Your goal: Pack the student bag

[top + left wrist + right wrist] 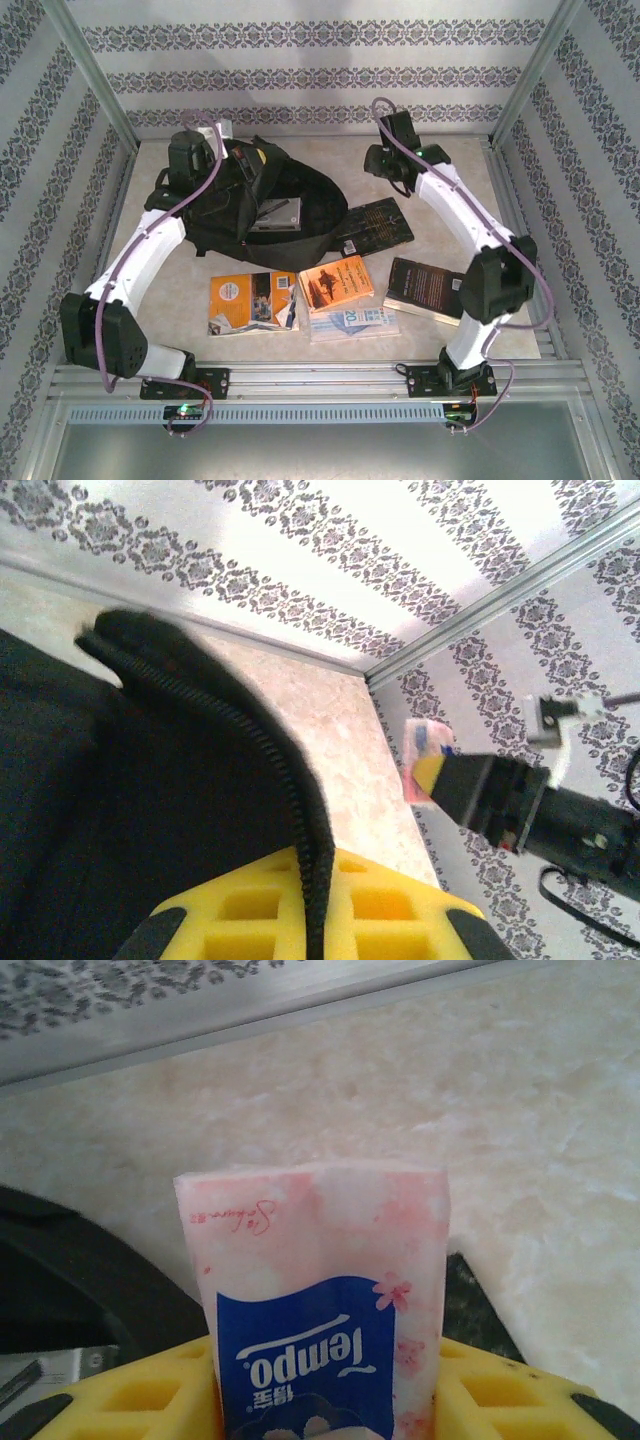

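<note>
Pinching the student bag (320,200) rim, left hand (312,910) clamped — right hand (388,160) beside it grips a tissue pack (320,1260).

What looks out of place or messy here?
Nothing looks spilled or broken. Loose books lie at odd angles in front of the bag, and the orange book sits crooked atop a pale blue one.

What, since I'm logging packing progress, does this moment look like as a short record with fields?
student bag: black, open, lying far left on the table
left gripper: shut on the bag's zip edge
right gripper: shut on a Tempo tissue pack, held off the table
books: five lying outside the bag, in front and to its right
</note>
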You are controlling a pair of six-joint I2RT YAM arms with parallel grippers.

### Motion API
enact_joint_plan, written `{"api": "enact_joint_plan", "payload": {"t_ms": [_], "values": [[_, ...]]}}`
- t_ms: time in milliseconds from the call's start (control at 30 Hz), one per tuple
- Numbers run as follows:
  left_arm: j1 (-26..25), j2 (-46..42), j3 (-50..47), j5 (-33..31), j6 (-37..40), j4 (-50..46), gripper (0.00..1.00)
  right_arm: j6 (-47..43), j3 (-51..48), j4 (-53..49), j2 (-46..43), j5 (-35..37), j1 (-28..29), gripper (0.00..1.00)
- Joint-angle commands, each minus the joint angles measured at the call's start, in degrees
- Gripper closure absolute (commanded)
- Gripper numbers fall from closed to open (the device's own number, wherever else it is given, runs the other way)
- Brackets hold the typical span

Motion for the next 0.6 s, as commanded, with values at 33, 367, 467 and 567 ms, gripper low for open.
{"api": "enact_joint_plan", "payload": {"t_ms": [33, 367, 467, 567], "values": [[0.0, -4.1, 4.3, -0.1, 3.0, -0.9, 1.0, -1.7, -7.4, 3.9, -8.7, -0.4, 1.9, 0.56], [0.5, -2.2, 10.0, -3.4, 4.0, -2.3, 1.0, -3.4, -15.8, 4.2, -19.9, -3.8, 6.8, 0.55], [0.5, -1.2, 13.2, -4.8, 5.9, -4.3, 1.0, -3.4, -17.1, 4.3, -21.9, -3.7, 7.4, 0.55], [0.8, -0.3, 16.4, -5.4, 8.0, -6.7, 1.0, -3.4, -17.4, 4.1, -23.3, -3.5, 7.5, 0.55]]}}
